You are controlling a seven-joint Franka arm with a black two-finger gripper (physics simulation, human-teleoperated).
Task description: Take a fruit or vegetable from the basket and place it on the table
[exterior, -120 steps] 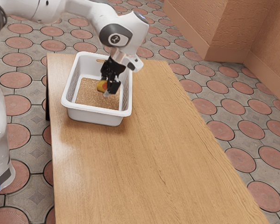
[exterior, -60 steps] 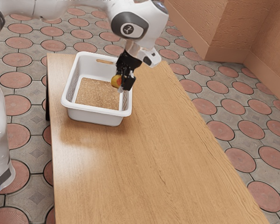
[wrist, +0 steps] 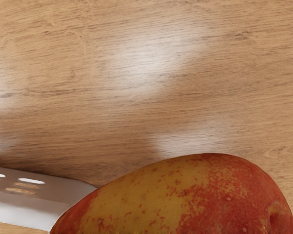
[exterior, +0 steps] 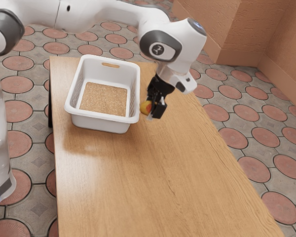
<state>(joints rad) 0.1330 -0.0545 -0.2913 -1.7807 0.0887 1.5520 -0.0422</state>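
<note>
Read with twelve o'clock at the top of the exterior view, the gripper (exterior: 151, 110) is outside the basket (exterior: 101, 118), between three and four o'clock from its middle. Its black fingers are pinching the fruit (exterior: 144, 107) and hold it above the table (exterior: 153, 173), near the basket's outer wall. The fruit is a plump, tapering oval with a smooth skin, yellow and freckled along one flank and blotched red at the broad end, where a shallow dimple sits. In the wrist view its narrow end points to the lower left; whether fruit and basket touch, I cannot tell.

The basket is white and smooth, a deep box with rounded corners and a thick rim. It has an oval slot (exterior: 110, 64) at twelve o'clock, finely pierced side walls, and a speckled brown bottom (exterior: 103, 98). The table is tan wood, its grain fine and streaky, with glossy patches. The arm (exterior: 81, 17), glossy white, comes in from eleven o'clock. Round reddish tiles (exterior: 280, 207) sit in grey stone.
</note>
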